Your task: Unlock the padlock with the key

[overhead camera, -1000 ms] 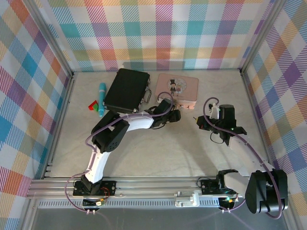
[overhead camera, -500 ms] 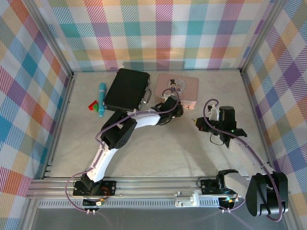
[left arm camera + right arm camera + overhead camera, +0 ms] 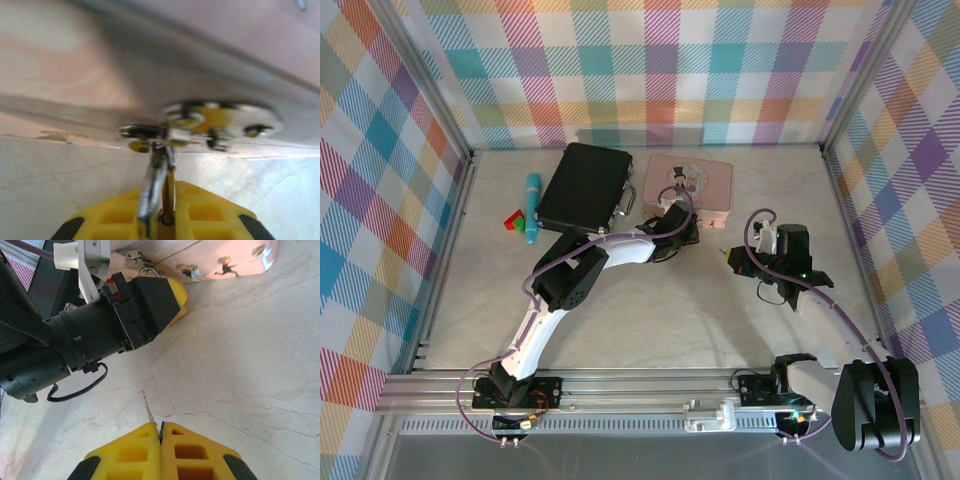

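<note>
The padlock (image 3: 154, 182) is blurred: a thin silvery shackle beside a brass edge, running from the front edge of the pink tin (image 3: 150, 60) down between my left yellow jaws. My left gripper (image 3: 167, 197) is shut on it, up against the tin's front edge (image 3: 677, 212). To its right my right gripper (image 3: 728, 254) hovers over bare table. It is shut (image 3: 161, 426) on the key (image 3: 146, 409), whose thin blade sticks out toward the left arm's wrist (image 3: 100, 335).
The pink tin (image 3: 705, 180) lies at the back centre. A black case (image 3: 585, 188) lies left of it. A teal pen (image 3: 532, 205) and a small red and green piece (image 3: 516, 218) sit further left. Checked walls close in three sides.
My left gripper has moved up to the tin's front edge and closed on the padlock. The right gripper has stayed nearly still with the key.
</note>
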{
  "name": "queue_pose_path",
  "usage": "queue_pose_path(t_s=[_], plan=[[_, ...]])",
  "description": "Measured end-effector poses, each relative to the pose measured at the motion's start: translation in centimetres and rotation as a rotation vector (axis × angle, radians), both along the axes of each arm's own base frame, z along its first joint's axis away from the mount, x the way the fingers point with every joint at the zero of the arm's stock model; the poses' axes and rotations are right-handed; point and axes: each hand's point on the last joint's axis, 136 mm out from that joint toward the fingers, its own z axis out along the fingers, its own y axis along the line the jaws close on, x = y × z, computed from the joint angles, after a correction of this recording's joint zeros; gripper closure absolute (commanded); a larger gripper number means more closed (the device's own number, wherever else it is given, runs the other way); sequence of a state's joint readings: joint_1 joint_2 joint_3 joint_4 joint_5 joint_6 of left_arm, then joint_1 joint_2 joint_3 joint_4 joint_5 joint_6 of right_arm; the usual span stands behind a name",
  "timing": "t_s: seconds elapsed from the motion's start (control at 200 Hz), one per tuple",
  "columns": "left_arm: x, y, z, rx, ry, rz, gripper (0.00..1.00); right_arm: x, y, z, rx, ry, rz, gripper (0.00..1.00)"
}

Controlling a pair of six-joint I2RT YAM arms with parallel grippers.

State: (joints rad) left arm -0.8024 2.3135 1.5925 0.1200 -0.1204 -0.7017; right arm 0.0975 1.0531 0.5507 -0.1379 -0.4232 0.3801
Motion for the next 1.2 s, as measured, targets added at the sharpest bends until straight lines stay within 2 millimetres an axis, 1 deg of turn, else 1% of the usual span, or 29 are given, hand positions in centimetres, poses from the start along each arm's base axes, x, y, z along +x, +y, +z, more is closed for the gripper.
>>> queue_pose_path(t_s=[0.105,0.245,0.365,0.415,0.505,0.6,0.725,0.85,1.005,1.095,1.2], plan=[[-0.8,-0.5,0.2,-0.091,0.022,-0.009,1.00,-0.2,0.2,-1.1,0.021,0.024,-0.005,1.00],[-2.3,0.5,1.1,-0.196,0.072,-0.007,1.00,-1.0,0.4,-3.2,0.064,0.083,-0.023,1.00],[-3.1,1.1,2.2,-0.315,0.123,0.012,1.00,-1.3,0.8,-4.9,0.119,0.142,-0.037,1.00],[-3.7,0.9,2.4,-0.364,0.144,0.003,1.00,-1.3,1.0,-5.4,0.148,0.160,-0.043,1.00],[-3.9,0.9,3.1,-0.440,0.154,0.002,1.00,-1.1,1.3,-5.9,0.200,0.186,-0.052,1.00],[-4.0,0.8,4.3,-0.525,0.152,0.002,1.00,-0.6,1.9,-5.7,0.257,0.196,-0.052,1.00],[-4.2,0.8,5.7,-0.622,0.158,0.003,1.00,0.2,2.5,-4.7,0.328,0.174,-0.041,1.00],[-4.7,0.6,6.4,-0.679,0.166,-0.014,1.00,0.6,3.0,-3.5,0.383,0.144,-0.031,1.00],[-4.9,0.5,7.2,-0.731,0.168,-0.023,1.00,1.0,3.4,-2.5,0.439,0.128,-0.022,1.00],[-5.1,0.4,7.6,-0.760,0.168,-0.024,1.00,1.3,3.6,-2.4,0.464,0.125,-0.022,1.00],[-5.4,0.1,7.9,-0.783,0.171,-0.030,1.00,1.5,4.0,-2.8,0.484,0.139,-0.023,1.00]])
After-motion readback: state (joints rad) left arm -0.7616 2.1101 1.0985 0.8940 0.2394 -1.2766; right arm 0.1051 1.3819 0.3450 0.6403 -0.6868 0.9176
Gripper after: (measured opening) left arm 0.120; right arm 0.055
